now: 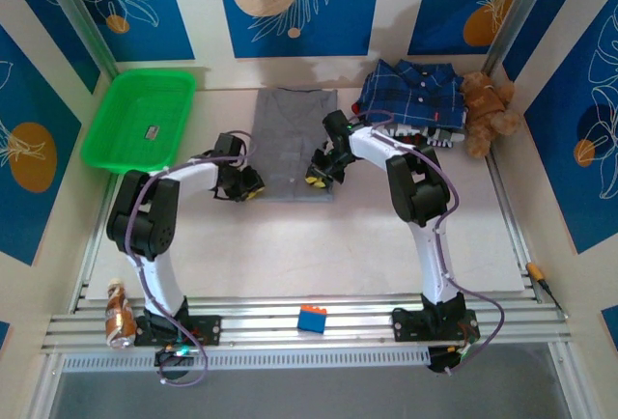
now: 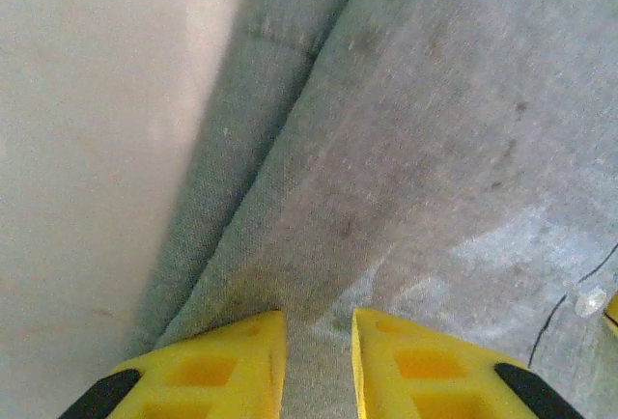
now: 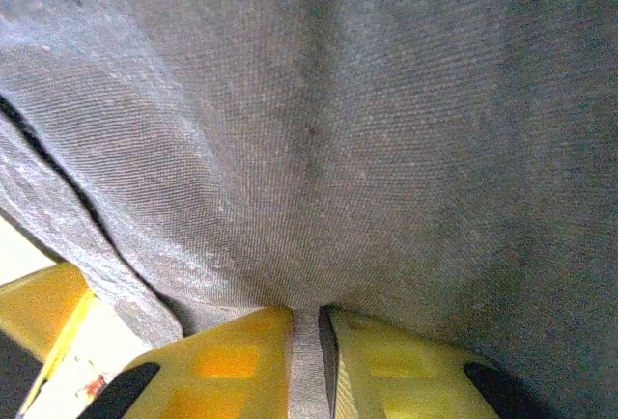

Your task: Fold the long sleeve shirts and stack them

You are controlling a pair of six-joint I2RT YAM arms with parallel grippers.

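My left end effector (image 2: 318, 317) is drawn narrow, its yellow fingers apart over the grey shirt (image 1: 294, 134) at the shirt's near left corner. My right end effector (image 3: 308, 317) is narrower, with a thin ridge of the same grey cloth squeezed between its fingers at the near right corner.

Both my arms rise from their bases at the near edge. Their elbows are bowed outward and their wrists turned in toward each other, low over the cloth.

The grey shirt lies flat in a folded rectangle at the middle of the pale worktop (image 1: 319, 245). The plaid shirt (image 1: 410, 91) sits at the far right, beside a teddy bear (image 1: 488, 110). A green tray (image 1: 140, 120) stands at the far left. Blue leaf-printed panels wall the space.
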